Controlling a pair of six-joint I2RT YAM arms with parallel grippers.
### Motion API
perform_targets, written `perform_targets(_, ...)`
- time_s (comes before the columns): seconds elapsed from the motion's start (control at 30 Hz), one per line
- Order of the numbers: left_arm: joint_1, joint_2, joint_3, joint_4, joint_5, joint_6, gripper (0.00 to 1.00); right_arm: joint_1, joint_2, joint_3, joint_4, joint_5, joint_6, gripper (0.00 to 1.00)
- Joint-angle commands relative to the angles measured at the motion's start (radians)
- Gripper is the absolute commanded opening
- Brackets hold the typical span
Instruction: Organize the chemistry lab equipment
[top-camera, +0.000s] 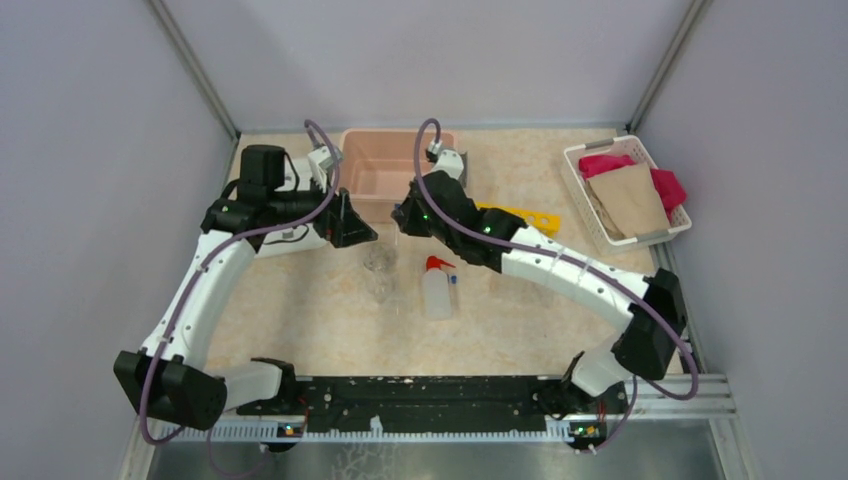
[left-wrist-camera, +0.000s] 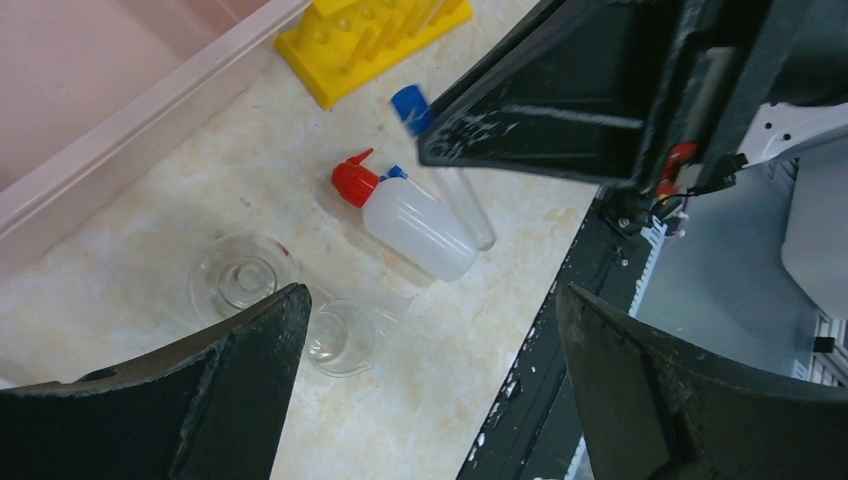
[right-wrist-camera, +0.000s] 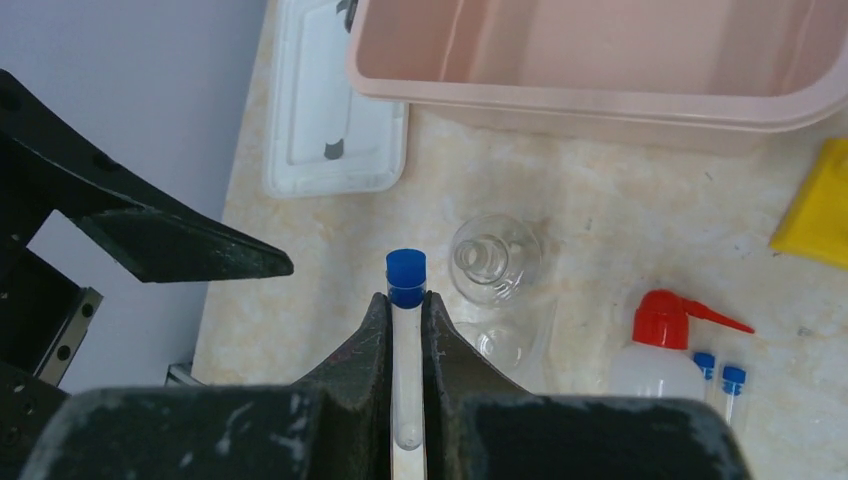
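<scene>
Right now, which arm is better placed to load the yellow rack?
Right. The right hand is shut on a clear blue-capped tube, near the yellow holed rack; the left hand hangs open, empty.

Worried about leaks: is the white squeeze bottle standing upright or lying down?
Lying down. The squeeze bottle rests lengthwise on the table, its whole side showing from above.

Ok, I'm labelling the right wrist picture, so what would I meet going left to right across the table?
white lid → blue-capped tube in the right gripper → glass flask → squeeze bottle → yellow tube rack
</scene>
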Motion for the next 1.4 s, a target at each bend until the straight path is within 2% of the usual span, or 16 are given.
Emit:
perform_targets(0.0, 0.004, -0.031, -0.009, 0.031, 0.081, -0.016, 0.99, 0.025, 0.054, 0.080, 0.101, 0.000, 0.046, 0.00)
perform_targets(0.27, 0.000, -0.039, -0.059, 0.055, 0.114, -0.034, 0.93, 0.044, 0.097, 0.131, 0.180, -0.042, 0.091, 0.00)
perform_targets(0.53, -0.004, -0.021, -0.073, 0.071, 0.089, -0.021, 0.77, 0.057, 0.100, 0.140, 0.184, -0.070, 0.106, 0.00)
perform_targets(0.63, -0.004, -0.013, -0.071, 0.080, 0.091, -0.029, 0.66, 0.059, 0.097, 0.140, 0.185, -0.076, 0.106, 0.00)
perform_targets(0.83, -0.004, -0.010, -0.079, 0.072, 0.081, 0.000, 0.34, 0.060, 0.084, 0.138, 0.167, -0.086, 0.105, 0.00)
perform_targets(0.87, -0.004, -0.013, -0.078, 0.069, 0.078, 0.010, 0.29, 0.059, 0.083, 0.143, 0.156, -0.091, 0.105, 0.02)
perform_targets(0.93, -0.004, -0.021, -0.077, 0.063, 0.072, 0.035, 0.21, 0.050, 0.084, 0.165, 0.120, -0.117, 0.097, 0.14)
perform_targets(1.07, -0.004, -0.044, -0.066, 0.039, 0.075, 0.109, 0.15, 0.003, 0.095, 0.226, -0.004, -0.219, 0.088, 0.36)
perform_targets(1.2, -0.005, -0.070, -0.062, 0.016, 0.097, 0.187, 0.13, -0.044, 0.094, 0.242, -0.058, -0.329, 0.068, 0.41)
perform_targets(1.37, -0.007, -0.064, -0.049, -0.009, 0.100, 0.225, 0.13, -0.070, 0.125, 0.297, -0.105, -0.435, 0.033, 0.41)
